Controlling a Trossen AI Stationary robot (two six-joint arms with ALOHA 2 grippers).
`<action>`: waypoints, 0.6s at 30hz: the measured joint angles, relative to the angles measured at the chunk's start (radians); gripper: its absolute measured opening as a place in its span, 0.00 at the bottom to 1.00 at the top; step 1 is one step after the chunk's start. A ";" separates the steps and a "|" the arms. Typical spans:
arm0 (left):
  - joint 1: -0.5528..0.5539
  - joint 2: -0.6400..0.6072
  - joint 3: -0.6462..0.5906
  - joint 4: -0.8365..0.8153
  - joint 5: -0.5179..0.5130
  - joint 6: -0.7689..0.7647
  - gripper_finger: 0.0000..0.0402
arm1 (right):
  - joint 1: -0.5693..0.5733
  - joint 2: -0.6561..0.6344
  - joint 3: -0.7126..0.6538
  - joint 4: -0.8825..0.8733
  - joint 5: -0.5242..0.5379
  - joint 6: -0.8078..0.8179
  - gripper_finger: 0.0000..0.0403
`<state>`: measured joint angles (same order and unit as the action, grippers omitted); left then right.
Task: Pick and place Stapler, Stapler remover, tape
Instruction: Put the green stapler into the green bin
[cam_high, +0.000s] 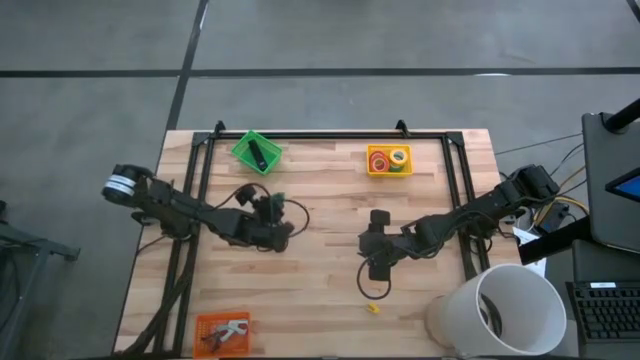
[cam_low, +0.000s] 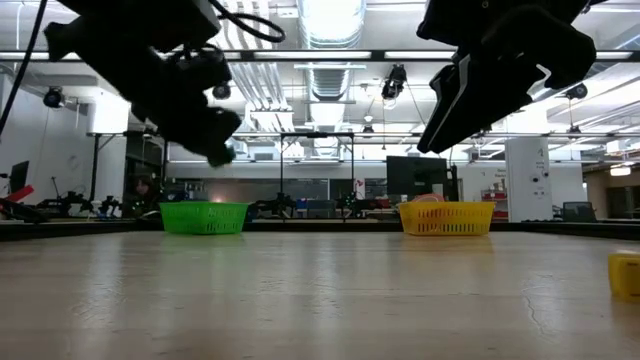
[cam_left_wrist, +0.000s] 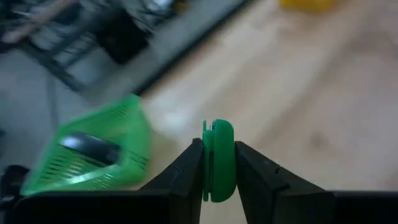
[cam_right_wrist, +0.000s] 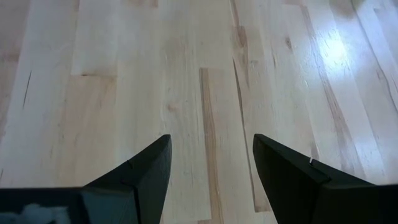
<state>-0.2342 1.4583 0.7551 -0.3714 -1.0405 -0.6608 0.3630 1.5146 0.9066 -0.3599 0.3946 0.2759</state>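
The left gripper (cam_left_wrist: 219, 163) pinched a green stapler remover (cam_left_wrist: 219, 160) near the green basket (cam_left_wrist: 93, 158); the right gripper (cam_right_wrist: 211, 163) hung with jaws wide and empty above the counter (cam_right_wrist: 199, 68).

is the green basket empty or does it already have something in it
Not empty. The green basket holds the black stapler, seen lying inside it from above and through its mesh in the left wrist view.

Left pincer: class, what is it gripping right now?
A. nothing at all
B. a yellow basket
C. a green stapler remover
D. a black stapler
C: in the left wrist view the left pincer has both fingers pressed against a green stapler remover held on edge, with the green basket beyond it.
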 joint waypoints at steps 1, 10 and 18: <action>0.013 -0.010 0.000 0.001 -0.030 0.000 0.21 | -0.001 0.000 0.000 0.000 0.000 -0.003 0.54; 0.244 -0.091 -0.005 -0.006 -0.064 0.008 0.21 | -0.001 0.000 0.000 0.001 0.000 -0.007 0.54; 0.567 -0.091 -0.007 -0.004 0.116 0.019 0.21 | -0.001 0.000 -0.001 0.003 0.000 -0.007 0.54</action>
<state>0.3323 1.3674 0.7482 -0.3755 -0.9249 -0.6422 0.3618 1.5146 0.9058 -0.3567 0.3943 0.2693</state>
